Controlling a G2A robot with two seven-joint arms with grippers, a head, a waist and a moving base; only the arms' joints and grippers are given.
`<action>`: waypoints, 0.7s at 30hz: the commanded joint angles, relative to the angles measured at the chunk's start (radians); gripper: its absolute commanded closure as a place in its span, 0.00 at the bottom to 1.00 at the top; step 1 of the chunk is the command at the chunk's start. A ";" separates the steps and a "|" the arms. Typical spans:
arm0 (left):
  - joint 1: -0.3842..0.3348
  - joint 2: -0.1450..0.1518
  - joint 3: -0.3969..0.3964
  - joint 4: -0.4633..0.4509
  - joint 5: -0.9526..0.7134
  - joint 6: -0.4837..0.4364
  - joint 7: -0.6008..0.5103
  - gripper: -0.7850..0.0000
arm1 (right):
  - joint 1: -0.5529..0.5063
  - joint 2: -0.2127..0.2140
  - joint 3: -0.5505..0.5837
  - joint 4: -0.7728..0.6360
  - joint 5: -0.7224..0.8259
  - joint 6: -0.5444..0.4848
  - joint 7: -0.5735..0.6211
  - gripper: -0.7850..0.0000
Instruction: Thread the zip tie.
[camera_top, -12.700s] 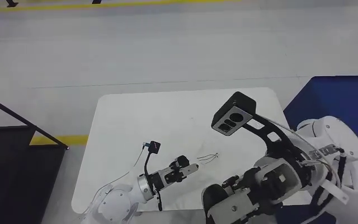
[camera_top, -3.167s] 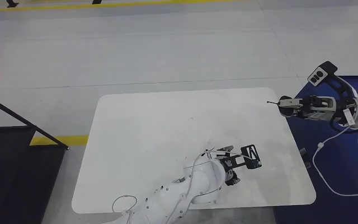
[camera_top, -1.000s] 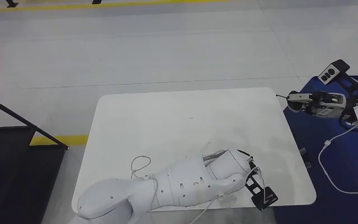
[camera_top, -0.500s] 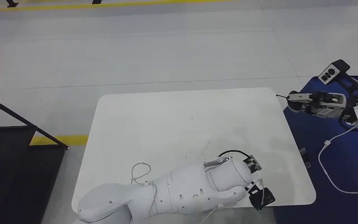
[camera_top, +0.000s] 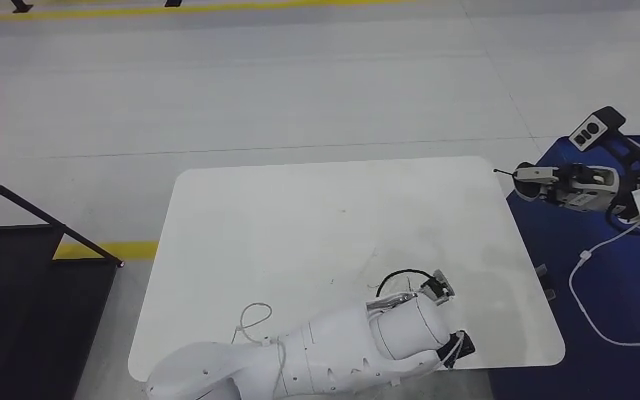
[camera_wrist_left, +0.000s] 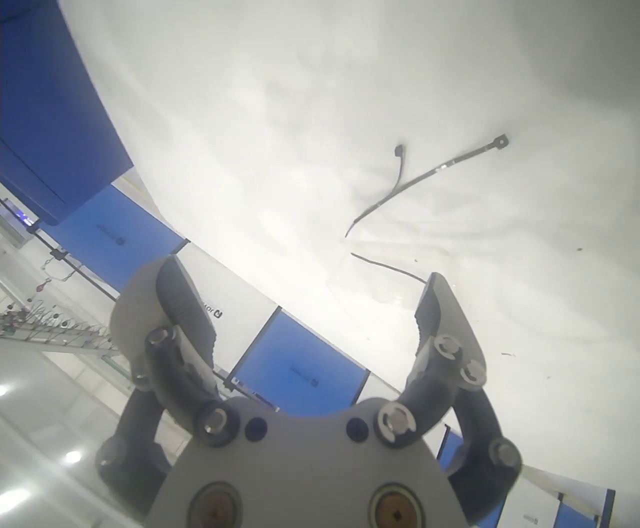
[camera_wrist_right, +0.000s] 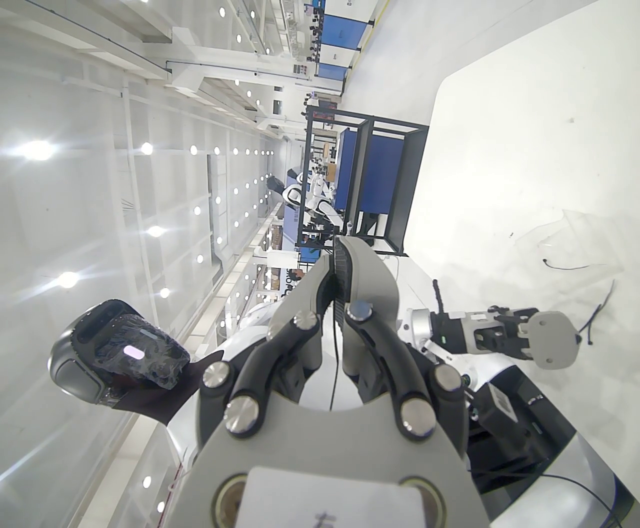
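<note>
- Your table (camera_wrist_left: 300, 100): matt white, smooth, faintly scuffed.
- Loose zip ties (camera_wrist_left: 425, 174): thin black plastic, slight sheen.
- Your left gripper (camera_wrist_left: 302, 275): matt grey fingers, ribbed black rubbery pads (camera_wrist_left: 175, 295), shiny metal screws.
- The zip tie (camera_wrist_right: 334, 360) in your right gripper (camera_wrist_right: 340, 245): thin black plastic.

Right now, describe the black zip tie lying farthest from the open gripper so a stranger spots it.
On the white table, look beyond the open left gripper. The curved black plastic zip tie meets a shorter black strip, while a third strip lies nearer the gripper. It is the longer of the touching pair, its square head farthest from the gripper.
</note>
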 joint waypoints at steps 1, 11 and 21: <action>-0.005 -0.012 0.000 0.053 0.130 0.000 0.165 0.00 | 0.000 0.000 0.000 0.000 0.000 0.000 0.000 1.00; -0.084 -0.053 0.000 0.176 0.385 0.000 0.663 0.05 | 0.000 0.000 0.000 0.000 0.000 0.000 0.000 1.00; -0.092 -0.116 0.000 0.307 0.582 0.000 0.928 0.33 | 0.000 0.000 0.000 0.000 0.000 0.000 0.000 1.00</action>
